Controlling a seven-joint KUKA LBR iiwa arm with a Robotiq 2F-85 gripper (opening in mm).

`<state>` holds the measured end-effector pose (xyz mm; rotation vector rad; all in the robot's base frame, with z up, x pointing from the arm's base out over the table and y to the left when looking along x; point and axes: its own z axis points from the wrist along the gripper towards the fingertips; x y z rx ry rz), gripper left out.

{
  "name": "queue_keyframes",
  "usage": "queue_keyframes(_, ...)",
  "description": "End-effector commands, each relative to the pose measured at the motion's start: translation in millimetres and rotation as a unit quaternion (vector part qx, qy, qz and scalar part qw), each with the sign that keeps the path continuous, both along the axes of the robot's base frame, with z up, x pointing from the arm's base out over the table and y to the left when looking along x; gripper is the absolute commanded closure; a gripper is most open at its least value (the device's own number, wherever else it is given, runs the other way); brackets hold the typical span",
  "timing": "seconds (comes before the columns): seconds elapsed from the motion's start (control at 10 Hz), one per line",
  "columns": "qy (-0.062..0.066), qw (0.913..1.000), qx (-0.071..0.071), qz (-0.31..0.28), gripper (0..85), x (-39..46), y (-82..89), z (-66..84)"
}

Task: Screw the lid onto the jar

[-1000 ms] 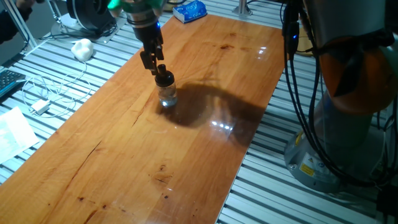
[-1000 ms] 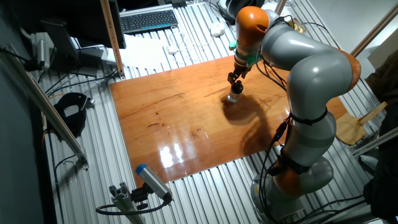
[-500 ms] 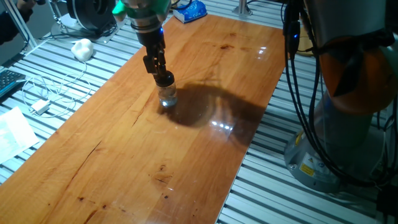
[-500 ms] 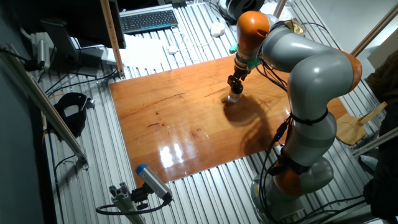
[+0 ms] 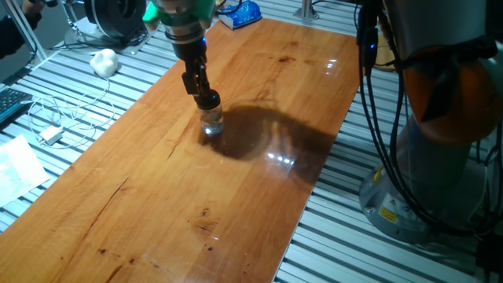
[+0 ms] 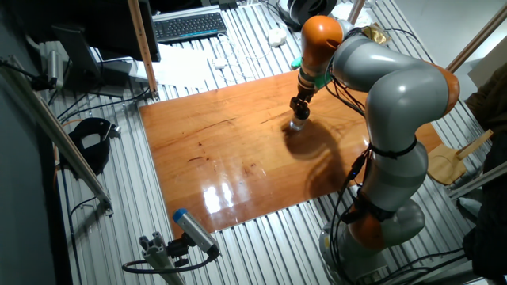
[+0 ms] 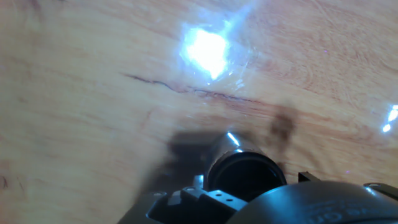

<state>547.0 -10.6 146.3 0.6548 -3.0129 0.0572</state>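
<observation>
Black and two-fingered, the pincer [image 5: 206,93] pointed down from the arm's green-ringed wrist, its tips meeting the small round glossy black lid [image 5: 208,100] directly beneath them. That lid sat on top of the tiny clear glass jar [image 5: 211,120], which stood upright on the long wooden desk [image 5: 259,181] straight below the pincer. From this fixed view the fingers looked narrow and drawn close against the lid, but whether they truly clamped it or only touched it could not be told. In the other fixed view the pincer [image 6: 298,109] hung from the orange-and-grey robot arm [image 6: 380,87] over the jar [image 6: 298,123], which showed only as a small pale glint on the desk [image 6: 230,158], with the arm's dark shadow spreading away from it. The hand view was blurred: the lid [image 7: 242,174] appeared as a dark round shape just ahead of the pincer's housing at the lower edge, with a bright glare on the desk [image 7: 93,93] farther out. Off the desk, well away from the pincer on the ribbed metal surround, lay a white lumpy ball [image 5: 104,61], a white cable with a small plug [image 5: 49,130] and a blue packet [image 5: 240,13]. A black keyboard [image 6: 188,26] rested beyond the desk's far edge.
</observation>
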Motion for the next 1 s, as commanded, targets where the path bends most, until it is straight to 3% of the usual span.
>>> queue_keyframes(0.0, 0.001, 1.0, 0.0, 0.005, 17.0, 0.2, -0.4, -0.2)
queue_keyframes(0.1, 0.004, 0.9999, -0.003, 0.009, 17.0, 0.1, -0.8, -0.9)
queue_keyframes(0.3, 0.01, 0.9999, 0.005, 0.009, 17.0, -0.3, -1.8, -4.1)
queue_keyframes(0.9, 0.007, 0.9999, 0.004, 0.009, 17.0, -3.0, 0.0, -11.2)
